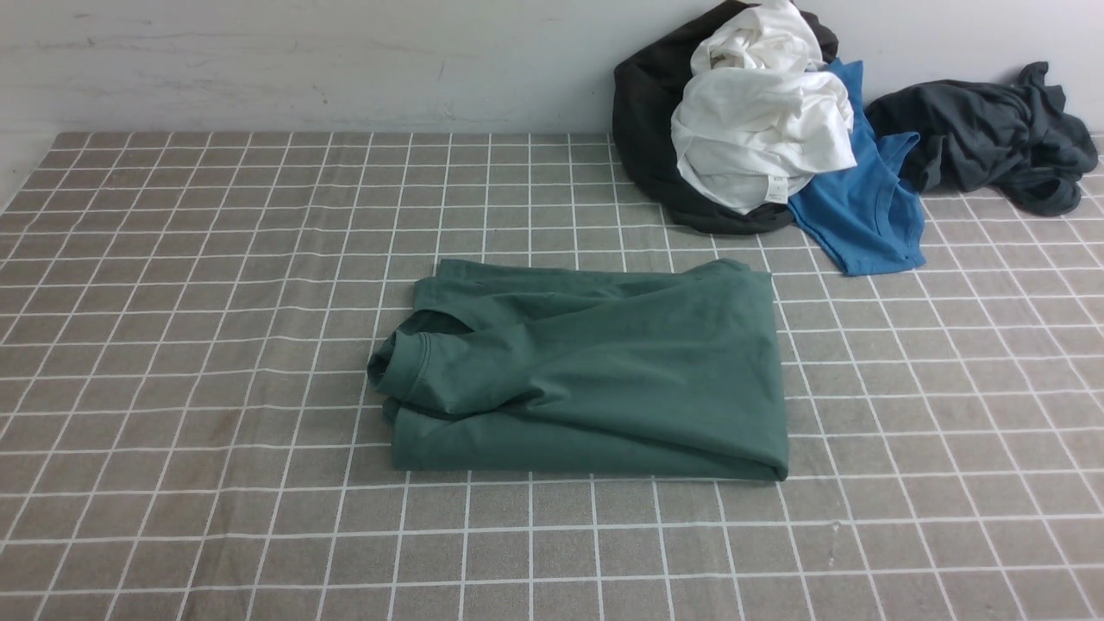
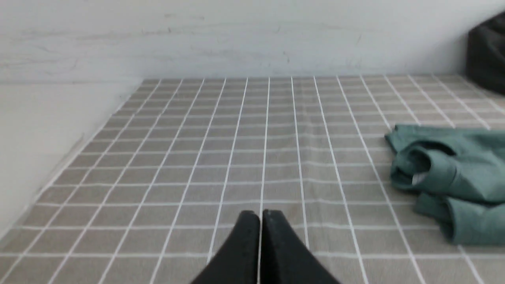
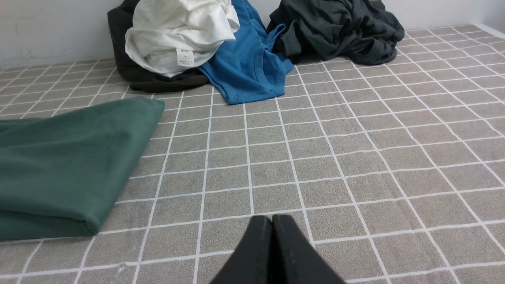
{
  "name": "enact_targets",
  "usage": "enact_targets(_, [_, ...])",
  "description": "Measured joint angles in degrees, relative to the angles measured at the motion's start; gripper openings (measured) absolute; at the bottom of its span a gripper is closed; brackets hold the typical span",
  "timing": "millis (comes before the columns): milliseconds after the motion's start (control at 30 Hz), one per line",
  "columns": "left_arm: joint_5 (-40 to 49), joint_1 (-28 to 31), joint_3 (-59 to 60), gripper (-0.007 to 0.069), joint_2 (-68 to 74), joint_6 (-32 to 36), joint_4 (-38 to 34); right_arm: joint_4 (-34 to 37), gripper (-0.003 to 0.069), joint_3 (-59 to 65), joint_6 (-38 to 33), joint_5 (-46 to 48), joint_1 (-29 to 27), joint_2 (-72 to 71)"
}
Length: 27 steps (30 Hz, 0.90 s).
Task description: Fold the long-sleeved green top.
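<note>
The green long-sleeved top (image 1: 595, 371) lies folded into a compact rectangle at the middle of the checked table, a cuffed sleeve end bunched at its left side. Its logo and neck label are hidden. It also shows in the left wrist view (image 2: 453, 185) and in the right wrist view (image 3: 67, 165). Neither arm shows in the front view. My left gripper (image 2: 259, 215) is shut and empty above bare cloth, apart from the top. My right gripper (image 3: 272, 219) is shut and empty above bare cloth, apart from the top's folded edge.
A heap of clothes lies at the back right against the wall: a black garment (image 1: 647, 129), a white shirt (image 1: 759, 112), a bright blue shirt (image 1: 862, 207) and a dark grey garment (image 1: 992, 129). The checked tablecloth (image 1: 216, 302) covers the table. A white wall (image 1: 345, 60) runs behind.
</note>
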Motion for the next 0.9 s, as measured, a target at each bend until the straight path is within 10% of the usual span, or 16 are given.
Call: enact_targets(900, [1.1, -3.9, 3.5, -0.0007, 0.0, 1.3, -0.1, 0.1, -0.0014, 0.0, 0.0, 0.0, 0.0, 0.0])
